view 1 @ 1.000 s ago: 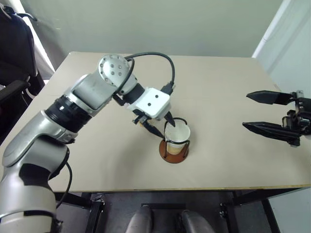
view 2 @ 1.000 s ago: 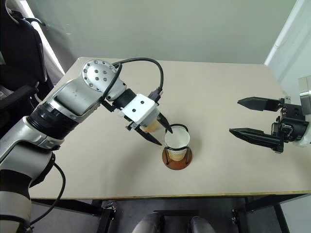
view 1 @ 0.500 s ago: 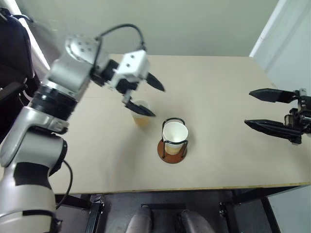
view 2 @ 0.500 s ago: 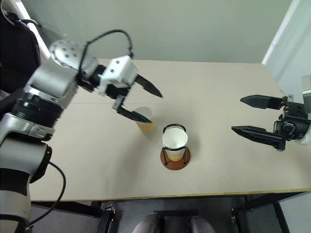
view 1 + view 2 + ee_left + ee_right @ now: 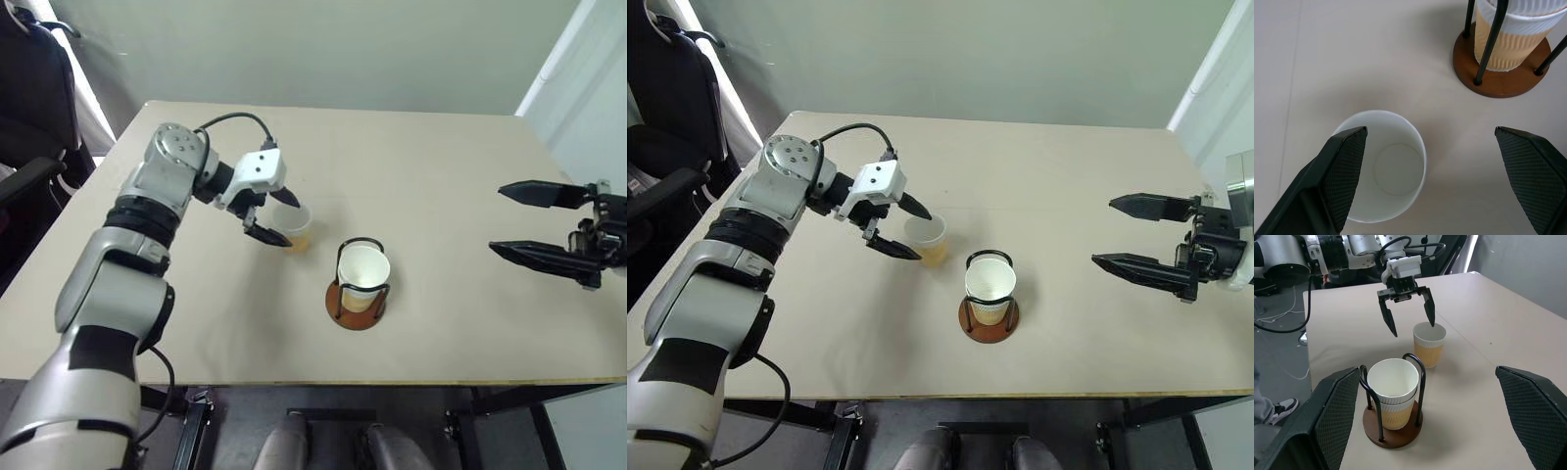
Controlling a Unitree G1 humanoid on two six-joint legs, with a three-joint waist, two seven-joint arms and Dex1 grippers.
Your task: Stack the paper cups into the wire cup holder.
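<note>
- One loose paper cup [image 5: 927, 239] stands upright on the beige table [image 5: 1068, 196], directly under the left gripper [image 5: 906, 227]; that gripper's two black fingers are spread wide, one fingertip over the cup's far rim and the other just beside its near side, with no clear contact on the ribbed sleeve.
- From the left wrist view, the same cup's white inside shows beside one finger [image 5: 1334, 176], while the other finger [image 5: 1533, 171] stands well apart from it, over bare table.
- Beyond the left gripper's fingertips, toward the robot's right and nearer the table's front edge, stands the wire cup holder [image 5: 988, 318]; its reddish-brown base sits flat on the table and its black wire loops rise around the stacked cups [image 5: 989, 286].
- How many cups are nested there is hard to tell; the right wrist view shows a white rim sitting inside another rim with a tan ribbed sleeve below.
- Loose cup and holder are near each other but not touching.
- Off to the right side of the table, well apart from both cups and holder, the right gripper [image 5: 1146, 235] hangs above the table with its fingers spread and nothing between them.
</note>
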